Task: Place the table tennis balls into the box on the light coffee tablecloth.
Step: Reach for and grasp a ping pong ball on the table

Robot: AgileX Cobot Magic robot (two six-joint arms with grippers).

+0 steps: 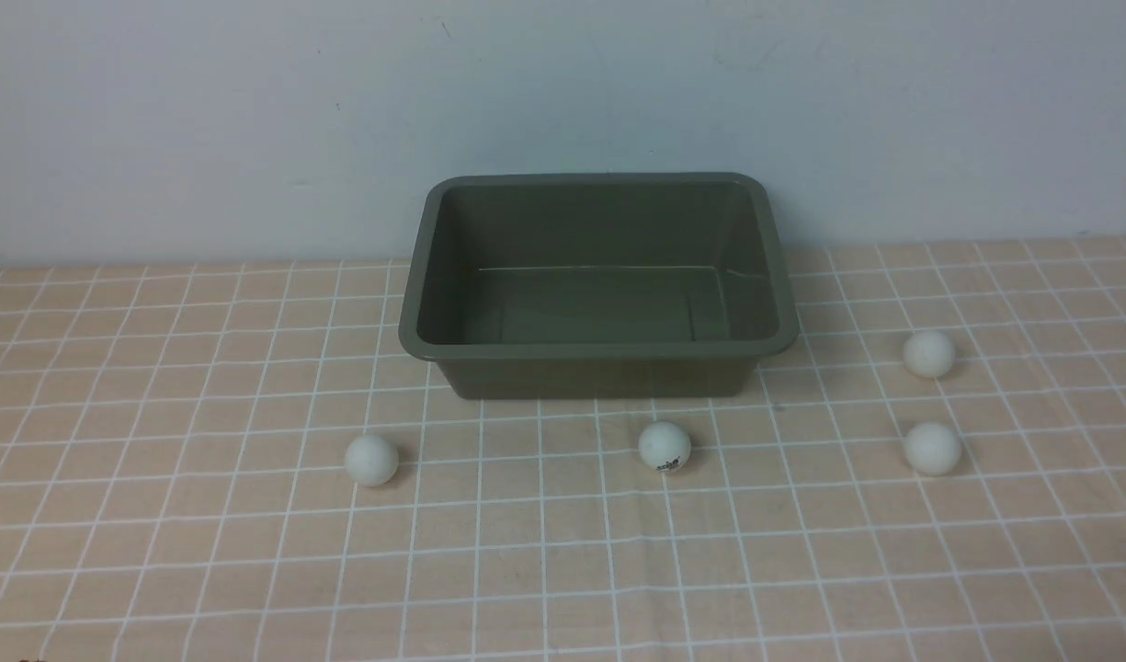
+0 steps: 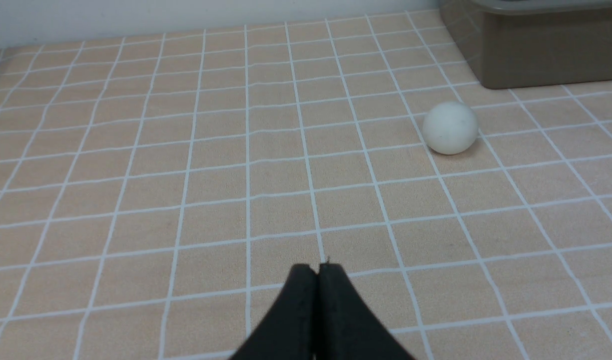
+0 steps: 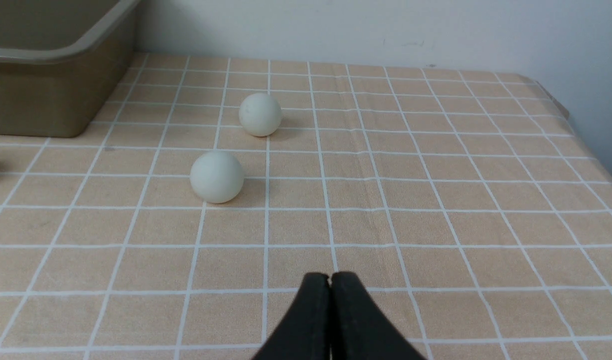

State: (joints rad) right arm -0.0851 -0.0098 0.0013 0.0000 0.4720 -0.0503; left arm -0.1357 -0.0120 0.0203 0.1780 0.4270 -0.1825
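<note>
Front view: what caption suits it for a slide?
Empty olive box on checked tablecloth; four white balls lie outside it.

Left tool (image 2: 318, 270) pressed closed, nothing between its black fingers (image 2: 298, 320), low over the peach checked tablecloth (image 2: 186, 150), one white ball (image 2: 450, 128) ahead resting on the cloth near the corner of the olive box (image 2: 535, 55), not touching it.

Peach-tan cloth (image 1: 158, 552) gridded in thin white lines. Dark olive-grey box (image 1: 599, 372); white balls (image 1: 371, 460), dark lettering on the middle ball (image 1: 665, 448). Black left gripper (image 2: 317, 267) and right gripper (image 3: 329, 276), pale bluish wall (image 1: 250, 110).
</note>
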